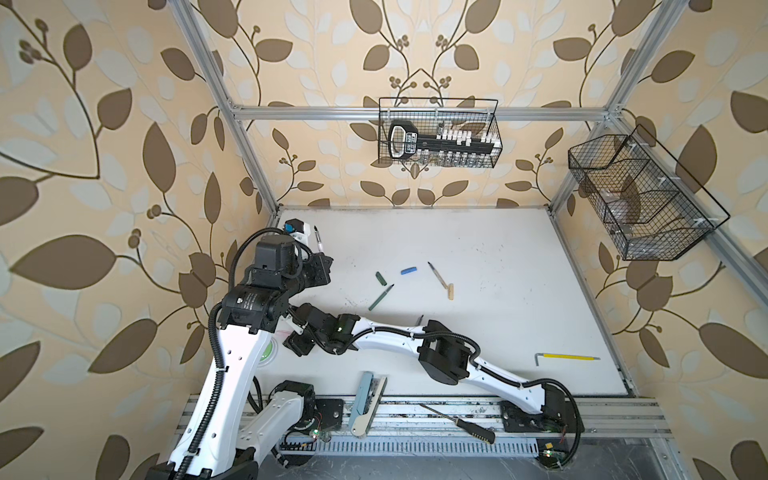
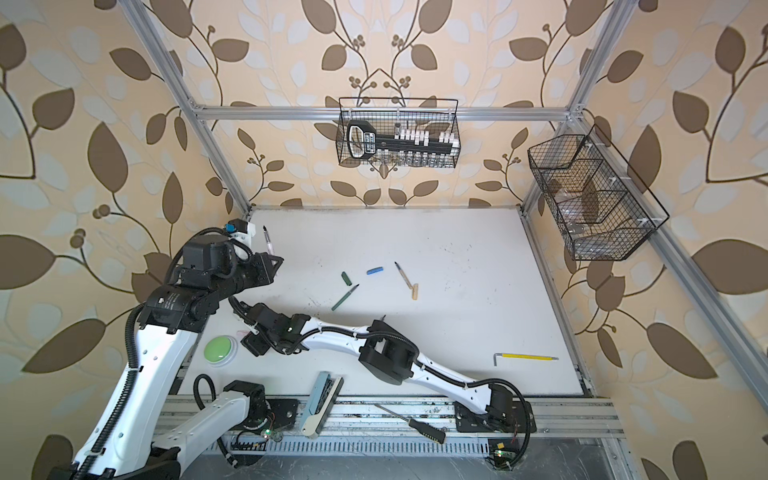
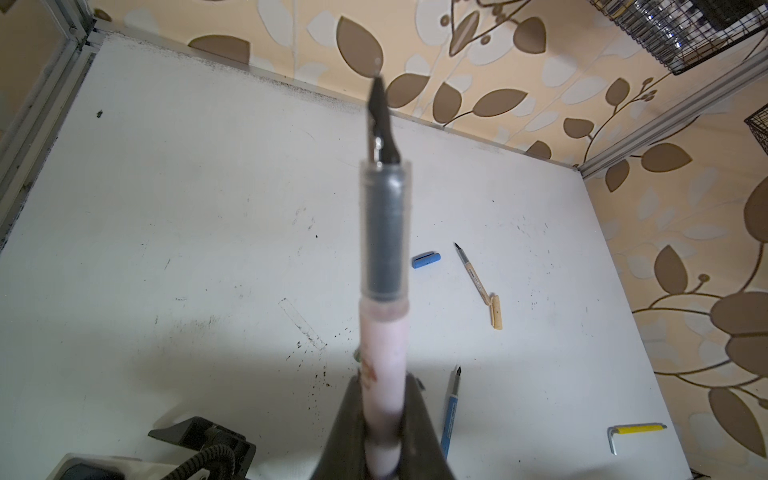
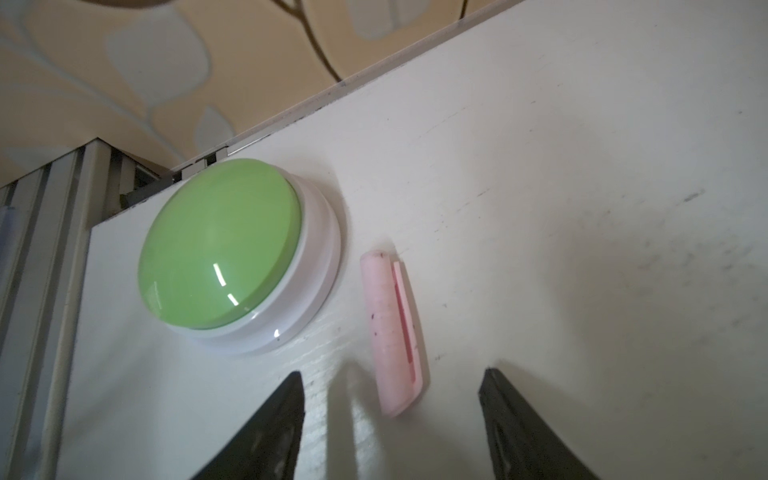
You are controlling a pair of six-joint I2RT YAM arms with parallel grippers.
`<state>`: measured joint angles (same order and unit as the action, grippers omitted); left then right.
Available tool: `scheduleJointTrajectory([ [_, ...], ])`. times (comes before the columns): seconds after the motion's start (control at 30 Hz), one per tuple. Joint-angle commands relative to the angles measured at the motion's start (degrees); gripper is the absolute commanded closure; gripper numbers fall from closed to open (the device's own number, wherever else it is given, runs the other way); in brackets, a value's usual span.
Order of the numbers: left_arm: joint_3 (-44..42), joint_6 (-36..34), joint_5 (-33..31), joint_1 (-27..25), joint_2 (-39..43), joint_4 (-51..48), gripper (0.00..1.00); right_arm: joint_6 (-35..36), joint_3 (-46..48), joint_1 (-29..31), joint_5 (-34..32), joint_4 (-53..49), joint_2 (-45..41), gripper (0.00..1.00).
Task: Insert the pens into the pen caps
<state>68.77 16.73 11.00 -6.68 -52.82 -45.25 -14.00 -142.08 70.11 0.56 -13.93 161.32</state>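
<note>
In both top views the right arm point(image 1: 395, 332) covers nearly all of the blue pen point(image 1: 419, 319); only its dark tip shows. The pink cap point(image 2: 240, 333), beside the green button point(image 1: 269, 351), is a faint sliver under that arm's wrist, and in a top view the left arm point(image 1: 232, 374) hides most of the green button. In the left wrist view the pink pen point(image 3: 384, 332) is blurred, its rear end buried in the jaws of the left gripper point(image 3: 383, 376) and cut by the edge. The jaws of the right gripper point(image 4: 392, 372) are cut off in the right wrist view.
</note>
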Motion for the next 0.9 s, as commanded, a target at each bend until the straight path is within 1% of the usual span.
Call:
scheduleJointTrajectory([
  [0.0, -0.5, -0.9, 1.9, 0.3, 1.1, 0.6, 0.87, -1.0, -1.4, 0.2, -0.2, -3.8, 4.5, 0.37],
  [0.13, -0.5, -1.2, 2.4, 0.3, 1.3, 0.5, 0.88, -0.1, -1.4, 0.3, -0.9, -4.5, 4.6, 0.44],
  [0.2, -0.5, -1.1, 2.7, 0.3, 1.4, 0.5, 0.87, 0.7, -1.5, 0.3, -2.0, -5.3, 4.5, 0.49],
  [0.3, -0.5, -1.2, 2.8, 0.3, 1.6, 0.5, 0.88, 1.9, -1.4, 0.2, -3.0, -6.2, 4.0, 0.53],
  [0.43, -0.4, -1.3, 2.8, 0.3, 1.8, 0.4, 0.87, 2.7, 0.3, -0.4, -3.7, -5.9, 2.3, 0.63],
  [0.53, -0.3, -1.3, 2.7, 0.3, 1.9, 0.3, 0.87, 2.1, 3.3, -1.0, -3.6, -4.0, -0.2, 0.69],
  [0.63, -0.3, -1.4, 2.5, 0.3, 1.9, 0.1, 0.87, 1.3, 7.7, -1.6, -3.3, -1.6, -3.5, 0.72],
  [0.7, -0.4, -1.4, 2.3, 0.3, 2.0, -0.1, 0.87, 1.3, 10.6, -1.8, -3.4, -0.2, -5.8, 0.77],
  [0.8, -0.4, -1.5, 2.1, 0.3, 2.1, -0.3, 0.87, 0.8, 14.8, -2.5, -3.6, 1.2, -9.0, 0.81],
  [0.87, -0.5, -1.5, 2.0, 0.3, 2.2, -0.4, 0.87, 0.8, 19.0, -3.1, -2.1, 3.6, -11.7, 0.81],
])
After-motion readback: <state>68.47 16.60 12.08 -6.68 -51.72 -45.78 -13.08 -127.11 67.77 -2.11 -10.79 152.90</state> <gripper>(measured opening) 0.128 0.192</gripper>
